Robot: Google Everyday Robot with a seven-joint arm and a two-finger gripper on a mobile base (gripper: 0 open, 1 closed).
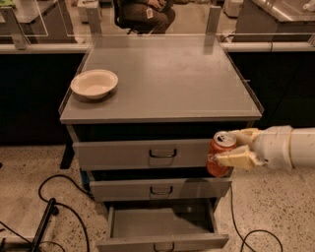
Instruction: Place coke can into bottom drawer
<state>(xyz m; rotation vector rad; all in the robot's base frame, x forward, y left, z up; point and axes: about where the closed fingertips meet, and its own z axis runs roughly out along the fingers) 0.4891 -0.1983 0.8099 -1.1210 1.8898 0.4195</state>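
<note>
The coke can (219, 154), red-orange with a silver top, is upright in my gripper (235, 149), which is shut on it. The gripper comes in from the right and holds the can in the air in front of the right end of the top drawer, well above the floor. The bottom drawer (162, 227) is pulled open below and to the left of the can; its shallow grey tray shows nothing inside. Its loop handle is at the picture's lower edge.
A cream bowl (94, 83) sits on the left of the grey cabinet top (167, 83). The top drawer (142, 153) and middle drawer (160, 189) are shut. Black cables (59, 206) lie on the floor to the left. A seated person (145, 12) is behind the cabinet.
</note>
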